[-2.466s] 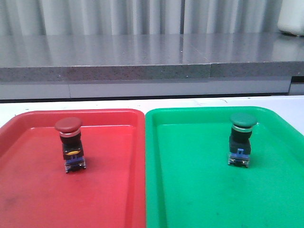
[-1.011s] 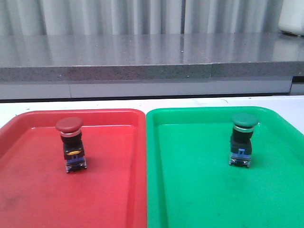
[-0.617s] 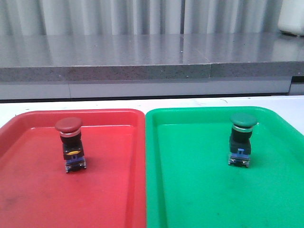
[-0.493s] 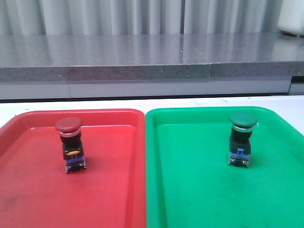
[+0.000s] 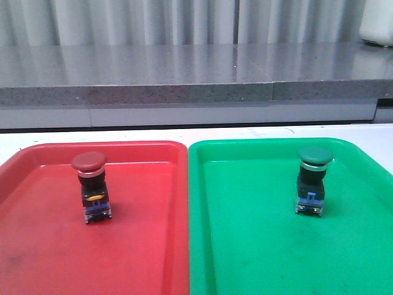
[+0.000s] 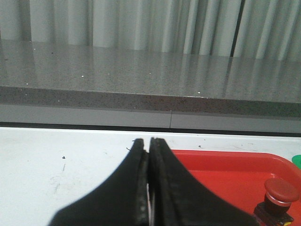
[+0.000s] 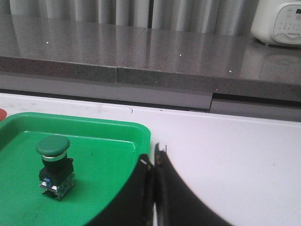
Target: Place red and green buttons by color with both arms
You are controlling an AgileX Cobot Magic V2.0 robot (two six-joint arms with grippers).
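Note:
The red button (image 5: 91, 187) stands upright in the red tray (image 5: 141, 246), toward the middle of its far half. The green button (image 5: 312, 179) stands upright in the green tray (image 5: 258, 246), toward the middle of its far half. Neither arm shows in the front view. My left gripper (image 6: 146, 141) is shut and empty, over the white table by the red tray's left rim; the red button (image 6: 281, 194) shows off to one side. My right gripper (image 7: 157, 157) is shut and empty, at the green tray's right rim; the green button (image 7: 54, 165) stands apart from it.
The two trays sit side by side on a white table (image 5: 258, 130). A grey stone counter (image 5: 184, 74) runs behind, with curtains beyond. A white appliance (image 7: 277, 21) stands on the counter at the far right.

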